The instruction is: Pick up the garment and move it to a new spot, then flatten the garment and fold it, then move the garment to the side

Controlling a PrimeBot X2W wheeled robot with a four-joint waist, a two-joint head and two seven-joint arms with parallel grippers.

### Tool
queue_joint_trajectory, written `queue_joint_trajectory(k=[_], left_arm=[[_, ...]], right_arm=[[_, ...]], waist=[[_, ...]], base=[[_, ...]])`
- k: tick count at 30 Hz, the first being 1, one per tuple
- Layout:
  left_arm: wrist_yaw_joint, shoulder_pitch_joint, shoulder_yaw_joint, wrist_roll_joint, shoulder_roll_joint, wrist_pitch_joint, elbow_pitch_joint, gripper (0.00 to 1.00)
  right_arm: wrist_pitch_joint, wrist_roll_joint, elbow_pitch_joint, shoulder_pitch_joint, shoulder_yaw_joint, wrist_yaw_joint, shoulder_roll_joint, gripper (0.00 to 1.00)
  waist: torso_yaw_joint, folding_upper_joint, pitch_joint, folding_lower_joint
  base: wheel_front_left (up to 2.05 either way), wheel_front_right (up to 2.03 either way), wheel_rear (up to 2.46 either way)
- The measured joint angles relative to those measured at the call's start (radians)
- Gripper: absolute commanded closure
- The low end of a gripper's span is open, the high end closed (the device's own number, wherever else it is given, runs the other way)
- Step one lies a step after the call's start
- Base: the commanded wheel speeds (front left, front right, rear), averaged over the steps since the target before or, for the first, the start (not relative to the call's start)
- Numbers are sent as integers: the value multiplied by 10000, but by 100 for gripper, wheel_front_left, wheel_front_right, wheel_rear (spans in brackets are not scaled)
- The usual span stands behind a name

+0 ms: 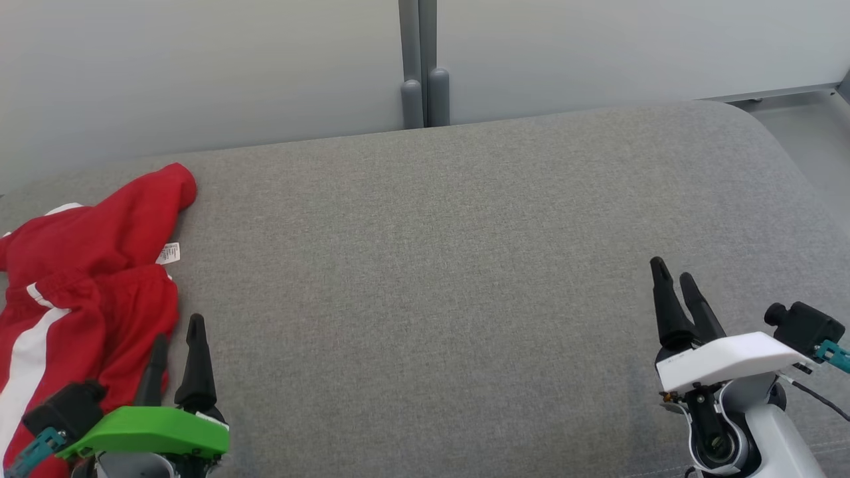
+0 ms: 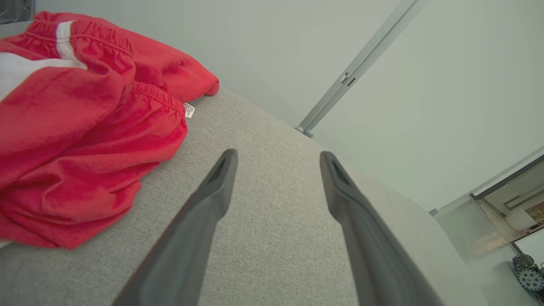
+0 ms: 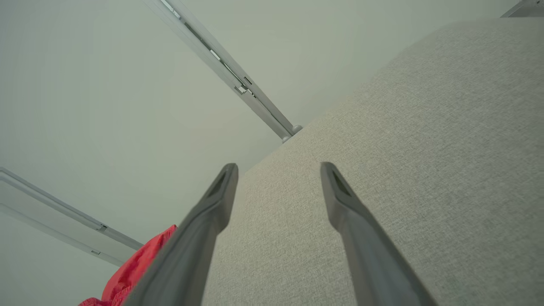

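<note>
A crumpled red garment (image 1: 93,265) with white stripes and a small white label lies at the far left of the grey cushioned surface (image 1: 431,265). In the left wrist view the garment (image 2: 76,127) bulks up just left of my fingers. My left gripper (image 1: 178,330) stands open at the lower left, right beside the garment's near edge, with nothing between its fingers (image 2: 212,199). My right gripper (image 1: 674,267) is open at the lower right, far from the cloth. A corner of the red garment (image 3: 136,267) peeks past its left finger in the right wrist view.
A pale wall with a grey vertical post (image 1: 424,63) runs behind the surface. The cushion's rounded right corner (image 1: 764,126) drops to a light floor. Bare grey fabric spans the stretch between the two grippers.
</note>
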Motion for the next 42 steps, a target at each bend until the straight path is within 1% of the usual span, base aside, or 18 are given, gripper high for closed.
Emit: queue_joint_trajectory(k=[6, 7, 17, 20, 33, 40, 42], left_arm=[[98, 164, -13, 911, -2, -207, -128, 0], [100, 206, -27, 1074, -2, -265, -138, 0], [276, 465, -134, 2537, -6, -593, -186, 0], [318, 595, -196, 2913, -6, -658, -186, 0], [522, 904, -330, 4541, -6, -1095, -203, 0], [541, 1053, -431, 5356, -6, -1319, -268, 0], [619, 1059, -468, 5636, -4, -1409, -309, 0]], right_arm=[[-169, -917, 138, 149, 253, -33, -31, 0], [-213, -1104, 146, 150, 282, -98, -31, 0], [-546, -2562, 192, 148, 621, -104, -35, 0], [-635, -3016, 215, 148, 736, -190, -36, 0], [-1064, -4966, 330, 146, 1221, -198, -65, 0], [-1264, -5944, 349, 143, 1450, -201, -79, 0], [-1350, -6232, 347, 143, 1507, -201, -79, 0]], waist=[[-14, 0, -25, 0], [-15, 0, -29, 0], [-25, 0, -61, 0], [-30, 0, -70, 0], [-41, 0, -99, 0], [-51, 0, -108, 0], [-56, 0, -109, 0]], base=[[0, 0, 0], [0, 0, 0], [0, 0, 0], [0, 0, 0], [0, 0, 0], [0, 0, 0], [0, 0, 0]])
